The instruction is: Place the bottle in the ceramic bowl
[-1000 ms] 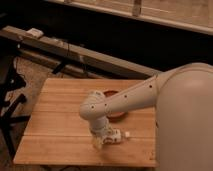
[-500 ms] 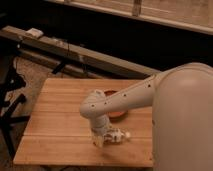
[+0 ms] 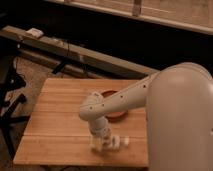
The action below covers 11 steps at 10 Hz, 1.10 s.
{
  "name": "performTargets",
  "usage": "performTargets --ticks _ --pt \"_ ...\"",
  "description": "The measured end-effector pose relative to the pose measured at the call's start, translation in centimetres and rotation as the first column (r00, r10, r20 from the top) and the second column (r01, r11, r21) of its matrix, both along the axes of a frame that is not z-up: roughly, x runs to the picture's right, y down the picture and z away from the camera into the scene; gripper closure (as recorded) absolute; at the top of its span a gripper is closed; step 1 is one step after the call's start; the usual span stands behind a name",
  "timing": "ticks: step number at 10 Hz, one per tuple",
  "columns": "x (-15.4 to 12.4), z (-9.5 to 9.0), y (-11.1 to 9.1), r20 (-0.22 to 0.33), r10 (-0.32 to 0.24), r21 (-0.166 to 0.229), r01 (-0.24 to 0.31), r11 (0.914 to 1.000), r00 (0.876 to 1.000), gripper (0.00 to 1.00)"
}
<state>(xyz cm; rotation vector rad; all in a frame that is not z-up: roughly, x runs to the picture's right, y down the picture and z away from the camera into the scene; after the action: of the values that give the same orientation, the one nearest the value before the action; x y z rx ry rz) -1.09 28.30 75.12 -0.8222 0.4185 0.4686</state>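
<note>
My gripper holds the bottle (image 3: 117,143) on its side just over the wooden table (image 3: 55,125) near the front edge, with its white cap (image 3: 126,141) pointing right. My gripper (image 3: 99,144) hangs down from the white arm (image 3: 130,97) and sits right at the bottle's left end, low over the table. The ceramic bowl (image 3: 116,114), orange inside with a darker rim, stands behind the gripper at the table's middle right. The arm crosses over it and hides much of it.
The table's front edge runs just below the bottle. The robot's large white body (image 3: 180,125) fills the right side. Behind the table lie a long grey rail (image 3: 85,55) and dark stands and cables on the floor at the left (image 3: 12,100).
The gripper has come down a little at the bottle. The bottle has come down with it, and the bowl has stayed where it was.
</note>
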Motion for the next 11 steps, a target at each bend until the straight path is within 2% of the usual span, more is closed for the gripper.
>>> performTargets --ticks 3,5,7,8,9,11 --pt "0.0 0.5 0.1 -0.012 -0.02 0.013 0.02 0.9997 1.0 0.37" --pt "-0.1 0.5 0.0 -0.022 -0.022 0.025 0.023 0.9994 1.0 0.53" --pt "-0.1 0.0 -0.8 -0.032 -0.009 0.038 0.01 0.9992 0.999 0.74" --pt "-0.1 -0.8 -2.1 -0.046 0.012 0.042 -0.01 0.9991 0.999 0.87" --pt "0.0 -1.5 -3.0 -0.048 0.022 0.044 -0.02 0.9988 0.999 0.95" --pt "-0.2 -3.3 -5.6 -0.039 0.043 0.059 -0.04 0.9974 0.998 1.0"
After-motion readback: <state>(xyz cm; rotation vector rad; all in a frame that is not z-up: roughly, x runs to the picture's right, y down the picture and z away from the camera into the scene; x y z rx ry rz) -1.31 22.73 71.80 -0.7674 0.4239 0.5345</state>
